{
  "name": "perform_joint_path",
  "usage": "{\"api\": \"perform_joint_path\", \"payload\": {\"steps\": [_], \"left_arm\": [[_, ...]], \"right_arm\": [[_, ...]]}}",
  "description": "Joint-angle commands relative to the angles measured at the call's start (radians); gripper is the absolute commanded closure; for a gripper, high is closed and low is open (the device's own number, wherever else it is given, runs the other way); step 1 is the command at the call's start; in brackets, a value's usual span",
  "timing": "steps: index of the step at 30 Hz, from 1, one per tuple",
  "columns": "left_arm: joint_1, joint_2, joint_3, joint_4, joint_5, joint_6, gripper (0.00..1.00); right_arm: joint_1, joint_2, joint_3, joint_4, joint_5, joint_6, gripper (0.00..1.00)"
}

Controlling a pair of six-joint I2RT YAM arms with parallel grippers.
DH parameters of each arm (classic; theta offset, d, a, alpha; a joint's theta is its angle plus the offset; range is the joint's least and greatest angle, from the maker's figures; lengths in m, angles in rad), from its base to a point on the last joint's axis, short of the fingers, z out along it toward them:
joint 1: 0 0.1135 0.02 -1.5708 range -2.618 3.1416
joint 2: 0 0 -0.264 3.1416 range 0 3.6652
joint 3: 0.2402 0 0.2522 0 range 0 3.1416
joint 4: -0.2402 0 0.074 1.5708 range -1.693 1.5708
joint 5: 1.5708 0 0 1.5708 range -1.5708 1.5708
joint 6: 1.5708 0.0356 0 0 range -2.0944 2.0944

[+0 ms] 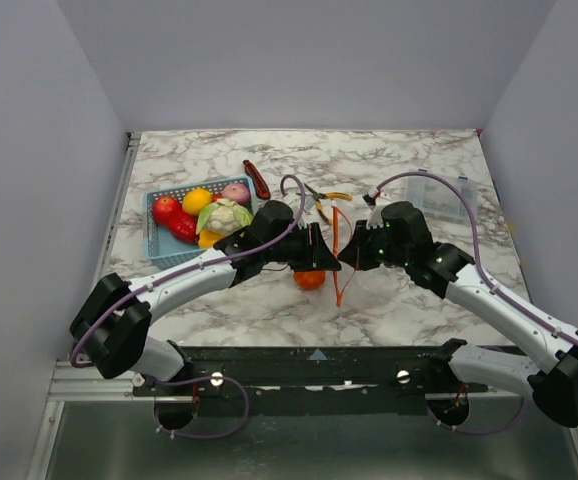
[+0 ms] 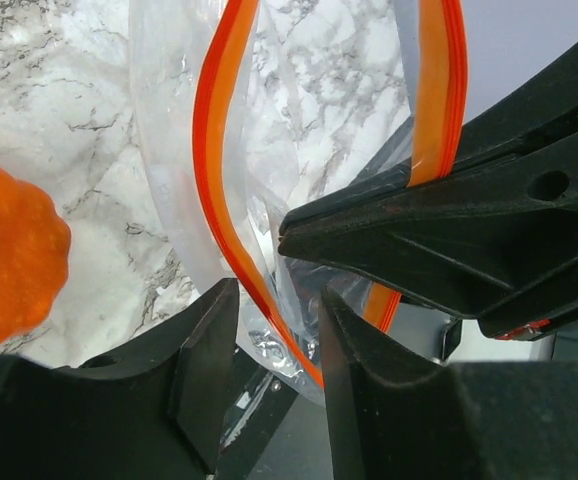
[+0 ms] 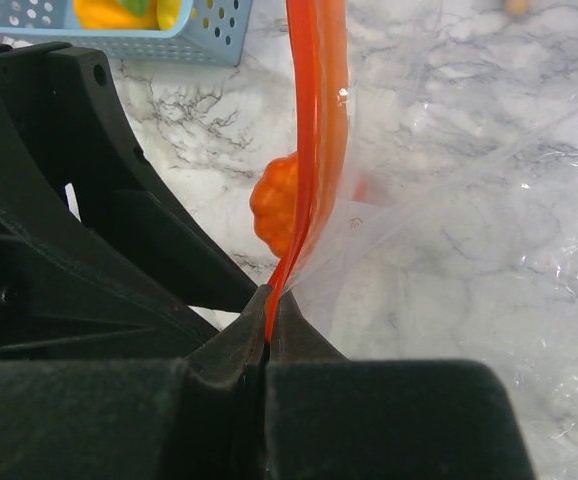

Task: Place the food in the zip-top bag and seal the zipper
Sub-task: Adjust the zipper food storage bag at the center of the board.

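Orange-red zipper (image 3: 314,150) of the zip-top bag (image 3: 469,260): pinched flat in my right gripper (image 3: 267,335), jaws fully closed. My left gripper (image 2: 277,320) straddles the mouth's other strip, jaws apart, not clamped. Bag is mid-table between both; one orange fruit (image 1: 309,280) lies beside it, other food (image 1: 224,215) in the blue basket (image 1: 155,238).

An orange toy food (image 2: 9,255) is cut off by the left wrist view's left edge; zipper (image 3: 314,150) and blue basket (image 3: 119,40) run off the right wrist view's top.

Marble-pattern table (image 1: 219,150); plain grey walls (image 1: 309,60) on three sides.
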Motion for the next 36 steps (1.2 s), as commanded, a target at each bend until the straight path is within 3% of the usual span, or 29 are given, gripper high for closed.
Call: {"api": "perform_joint_path", "payload": {"steps": [1, 4, 8, 11, 13, 15, 18, 20, 23, 27, 30, 34, 36], "left_arm": [[-0.007, 0.017, -0.001, 0.063, 0.004, -0.016, 0.61], [-0.006, 0.063, 0.038, 0.071, 0.021, -0.018, 0.65], [-0.006, 0.085, 0.069, 0.048, -0.005, -0.004, 0.81], [-0.007, 0.080, 0.080, 0.015, -0.038, 0.019, 0.82], [-0.008, 0.065, 0.085, -0.015, -0.086, 0.031, 1.00], [-0.023, 0.020, 0.095, -0.087, -0.218, 0.055, 1.00], [-0.099, -0.101, 0.090, -0.155, -0.594, 0.077, 1.00], [-0.119, -0.152, 0.080, -0.156, -0.691, 0.045, 1.00], [-0.105, -0.140, 0.091, -0.143, -0.650, 0.003, 1.00], [-0.100, -0.089, 0.101, -0.115, -0.576, -0.041, 1.00], [-0.088, -0.059, 0.106, -0.101, -0.510, -0.063, 1.00], [-0.081, -0.048, 0.093, -0.076, -0.464, -0.081, 1.00], [-0.081, -0.048, 0.088, -0.076, -0.451, -0.086, 1.00]], "right_arm": [[0.002, -0.015, 0.022, 0.021, -0.023, 0.005, 1.00], [0.002, -0.009, 0.023, 0.029, -0.028, 0.009, 1.00], [0.003, -0.009, 0.028, 0.025, -0.026, 0.018, 1.00], [0.002, -0.017, 0.033, 0.019, -0.019, 0.020, 1.00], [0.001, -0.012, 0.045, -0.010, 0.020, 0.020, 1.00], [0.004, 0.008, 0.070, -0.086, 0.148, 0.028, 1.00], [0.064, 0.066, 0.133, -0.286, 0.627, 0.113, 1.00], [0.109, 0.106, 0.162, -0.414, 0.840, 0.201, 1.00], [0.143, 0.098, 0.172, -0.452, 0.916, 0.237, 1.00], [0.143, 0.070, 0.173, -0.386, 0.834, 0.173, 1.00], [0.144, 0.058, 0.183, -0.359, 0.726, 0.145, 0.82], [0.143, 0.029, 0.213, -0.371, 0.692, 0.163, 0.60], [0.144, 0.014, 0.231, -0.376, 0.705, 0.163, 0.54]]}}
